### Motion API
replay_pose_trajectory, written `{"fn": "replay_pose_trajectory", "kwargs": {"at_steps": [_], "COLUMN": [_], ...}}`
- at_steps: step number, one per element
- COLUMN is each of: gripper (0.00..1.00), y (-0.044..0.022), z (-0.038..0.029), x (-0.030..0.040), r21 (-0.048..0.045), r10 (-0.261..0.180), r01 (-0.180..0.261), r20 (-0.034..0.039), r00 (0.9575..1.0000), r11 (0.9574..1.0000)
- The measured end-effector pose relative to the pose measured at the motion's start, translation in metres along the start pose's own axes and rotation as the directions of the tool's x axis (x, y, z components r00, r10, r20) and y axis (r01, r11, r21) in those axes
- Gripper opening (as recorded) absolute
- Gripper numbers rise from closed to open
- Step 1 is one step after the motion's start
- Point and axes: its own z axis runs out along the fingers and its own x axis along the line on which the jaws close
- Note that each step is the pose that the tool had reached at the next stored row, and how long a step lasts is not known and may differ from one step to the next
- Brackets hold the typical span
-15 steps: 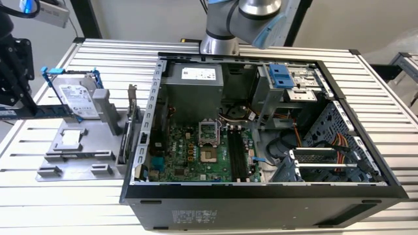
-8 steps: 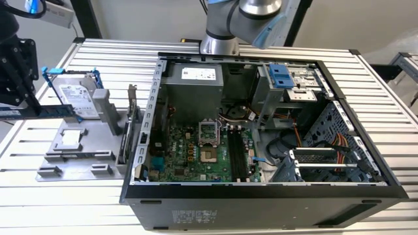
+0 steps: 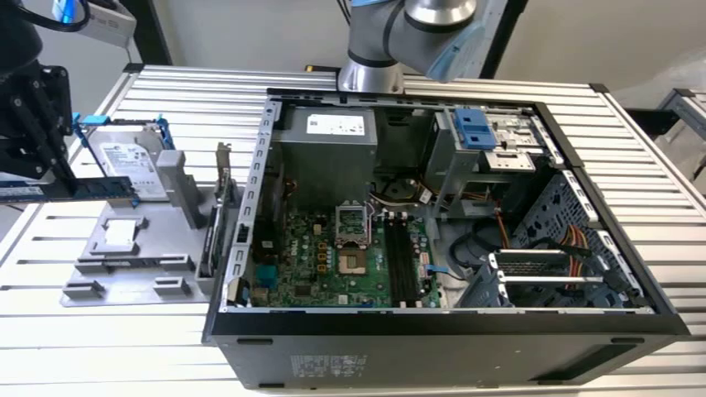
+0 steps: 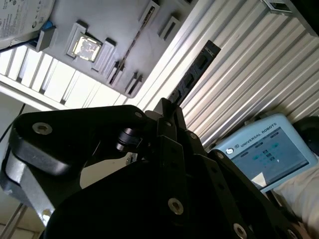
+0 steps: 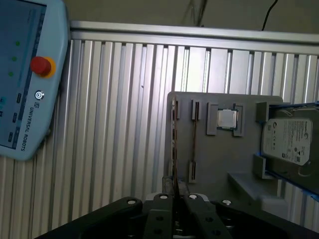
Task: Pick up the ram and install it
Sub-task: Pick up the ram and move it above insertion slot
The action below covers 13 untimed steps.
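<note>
My black gripper (image 3: 61,184) hangs at the exterior view's left, above the grey parts holder (image 3: 132,256). It is shut on the ram (image 3: 94,188), a thin dark stick that lies level and juts out on both sides of the fingers. In the second wrist view the ram (image 4: 194,72) sticks out past the gripper (image 4: 169,107), and its row of black chips is visible. Seen edge-on in the first wrist view, the ram (image 5: 174,144) rises as a thin line from the gripper (image 5: 174,196). The long black memory slots (image 3: 399,265) lie on the green motherboard, well to the right of the gripper.
The open computer case (image 3: 254,207) fills the middle of the slatted table. On the holder sit a silver hard drive (image 3: 127,157) with a blue bracket, a processor chip (image 5: 228,119) and an upright card (image 3: 221,215). A teach pendant (image 5: 25,79) lies on the table. The arm's base (image 3: 369,74) stands behind the case.
</note>
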Motion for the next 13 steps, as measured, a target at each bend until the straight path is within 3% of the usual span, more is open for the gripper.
{"fn": "replay_pose_trajectory", "kwargs": {"at_steps": [8,13], "gripper": [0.00,0.00], "y": [-0.0071,-0.0079], "z": [-0.0003,-0.0003], "x": [0.0005,0.0006], "r21": [0.0000,0.0000], "r10": [0.000,0.000], "r01": [0.000,0.000], "r20": [0.0000,0.0000], "r00": [1.0000,1.0000], "r11": [1.0000,1.0000]}}
